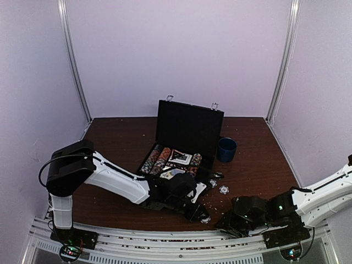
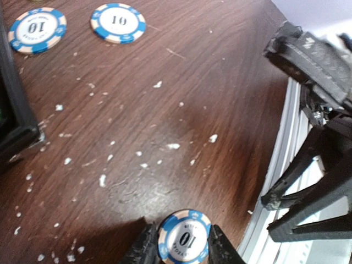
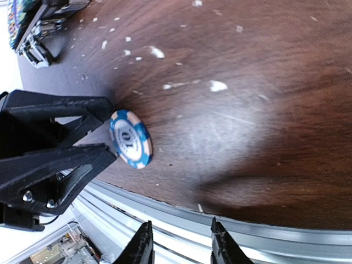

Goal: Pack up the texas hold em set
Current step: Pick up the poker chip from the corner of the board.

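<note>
Step in hand: collecting loose chips. The left gripper (image 2: 181,235) pinches a blue chip (image 2: 185,242) at the near edge of the table (image 2: 181,99). The right gripper (image 3: 181,225) is spread and empty. Next move: carry the chip toward the back and release it in the open case (image 1: 190,127).

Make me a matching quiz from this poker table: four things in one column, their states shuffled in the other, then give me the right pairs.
Things
1. left gripper
2. right gripper
3. briefcase
4. blue cup

States
A. open, with the lid standing up
B. fingers apart, nothing between them
C. upright beside the briefcase
D. shut on a blue-and-white 10 chip

Pairs: 1-D, 2-B, 3-A, 4-C
</note>
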{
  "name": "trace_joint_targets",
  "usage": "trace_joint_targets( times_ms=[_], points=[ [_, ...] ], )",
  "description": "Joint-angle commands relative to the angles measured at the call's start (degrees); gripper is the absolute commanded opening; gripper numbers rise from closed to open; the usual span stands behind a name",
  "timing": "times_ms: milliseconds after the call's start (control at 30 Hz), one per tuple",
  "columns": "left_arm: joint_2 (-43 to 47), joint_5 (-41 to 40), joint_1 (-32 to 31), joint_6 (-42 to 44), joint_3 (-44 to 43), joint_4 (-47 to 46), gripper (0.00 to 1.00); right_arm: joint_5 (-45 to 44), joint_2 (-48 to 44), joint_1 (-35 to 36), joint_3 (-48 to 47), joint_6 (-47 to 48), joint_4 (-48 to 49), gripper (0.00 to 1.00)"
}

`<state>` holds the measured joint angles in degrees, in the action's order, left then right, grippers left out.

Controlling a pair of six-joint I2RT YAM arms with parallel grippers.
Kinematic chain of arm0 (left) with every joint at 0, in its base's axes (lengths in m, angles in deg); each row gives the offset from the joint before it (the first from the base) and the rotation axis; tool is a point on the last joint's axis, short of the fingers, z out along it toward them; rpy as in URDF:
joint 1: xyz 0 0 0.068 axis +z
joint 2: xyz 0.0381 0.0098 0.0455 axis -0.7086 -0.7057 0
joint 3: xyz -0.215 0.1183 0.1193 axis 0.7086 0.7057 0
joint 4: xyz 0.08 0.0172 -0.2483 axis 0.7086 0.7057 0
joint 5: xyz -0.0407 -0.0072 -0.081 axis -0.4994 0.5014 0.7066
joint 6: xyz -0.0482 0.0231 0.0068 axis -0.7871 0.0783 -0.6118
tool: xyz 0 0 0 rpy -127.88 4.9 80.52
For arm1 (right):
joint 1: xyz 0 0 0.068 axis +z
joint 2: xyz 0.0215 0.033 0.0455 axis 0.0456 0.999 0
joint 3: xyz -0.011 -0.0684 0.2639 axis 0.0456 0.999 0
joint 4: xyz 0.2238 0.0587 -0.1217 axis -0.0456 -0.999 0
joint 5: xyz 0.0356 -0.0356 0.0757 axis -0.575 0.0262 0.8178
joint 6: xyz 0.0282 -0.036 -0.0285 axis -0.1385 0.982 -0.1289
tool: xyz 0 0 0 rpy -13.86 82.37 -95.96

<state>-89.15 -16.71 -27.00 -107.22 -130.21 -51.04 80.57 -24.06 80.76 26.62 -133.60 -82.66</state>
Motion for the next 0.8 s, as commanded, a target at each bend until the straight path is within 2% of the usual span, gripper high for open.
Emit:
trace_joint_targets(
  times_ms=[0,500,667,767],
  points=[
    [-1.7,3.5,-0.2,-0.2,1.6,-7.2,0.33,0.4,0.1,0.4,0.8,-2.3,1.9,0.34],
    [-2.2,10.1,-3.1,-0.3,5.3,-12.1,0.29,-1.3,5.4,2.0,2.6,-9.3,6.1,0.4],
    [-2.3,10.8,-3.4,-0.4,5.7,-12.5,0.29,-1.9,4.8,2.1,4.5,-10.9,8.5,0.4],
    [-2.6,11.0,-3.4,-0.6,5.7,-12.8,0.28,-1.7,5.5,2.1,5.3,-11.1,10.4,0.36]
  ],
)
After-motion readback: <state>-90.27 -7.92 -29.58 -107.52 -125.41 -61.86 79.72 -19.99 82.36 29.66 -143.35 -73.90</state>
